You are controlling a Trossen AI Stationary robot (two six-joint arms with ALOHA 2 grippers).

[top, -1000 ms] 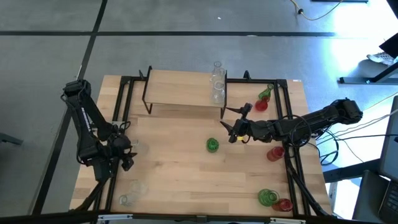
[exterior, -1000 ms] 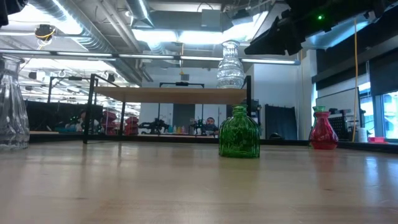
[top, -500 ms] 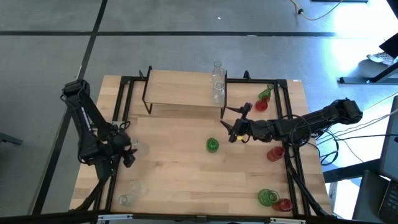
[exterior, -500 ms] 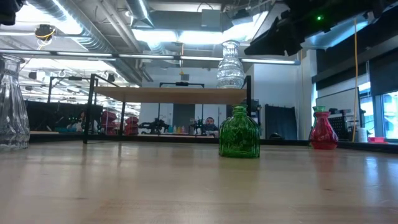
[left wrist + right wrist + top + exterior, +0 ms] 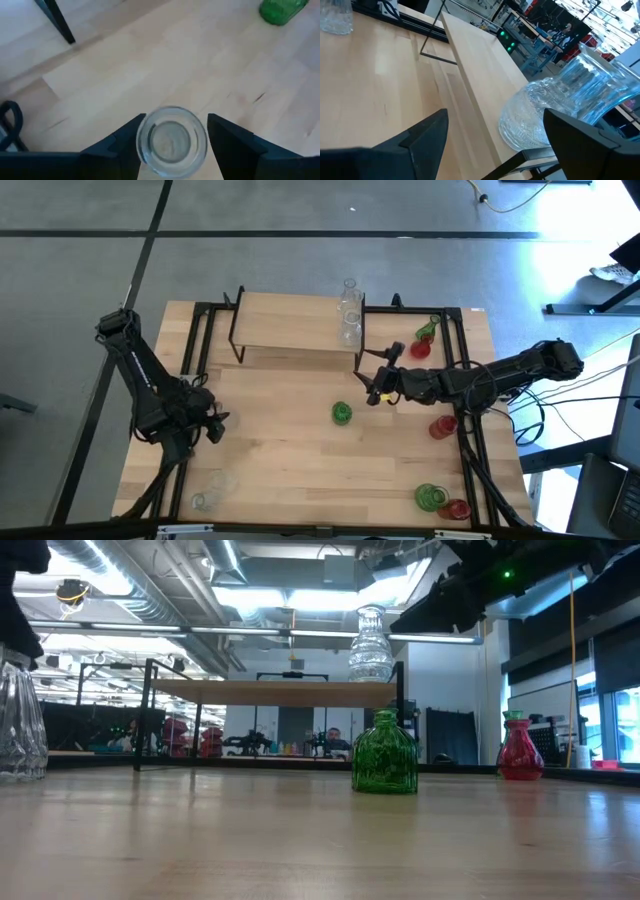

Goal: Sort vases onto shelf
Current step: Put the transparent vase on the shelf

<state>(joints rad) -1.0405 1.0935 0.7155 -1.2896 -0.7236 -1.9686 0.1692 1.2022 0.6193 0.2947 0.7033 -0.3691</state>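
Observation:
My left gripper (image 5: 171, 150) is open above a clear glass vase (image 5: 171, 141) near the table's left edge. Its fingers stand on either side of the vase's mouth, and I cannot tell whether they touch it. In the low view that vase (image 5: 20, 725) stands upright on the table under the dark gripper. My right gripper (image 5: 378, 390) is open and empty, hovering just off the right end of the shelf (image 5: 290, 320). A clear vase (image 5: 555, 110) stands on that end. A green vase (image 5: 342, 413) stands mid-table.
Red vases (image 5: 441, 426) and green vases (image 5: 430, 497) stand along the table's right side. Two more clear vases (image 5: 210, 488) are at the near left corner. Black frame rails (image 5: 200, 340) run along both sides, and the shelf's black legs (image 5: 57, 22) stand on the table.
My left gripper has moved over the clear vase and shifted a little toward the table's right. It now shows more in the low view, just above the vase's neck. The vases have stayed where they were.

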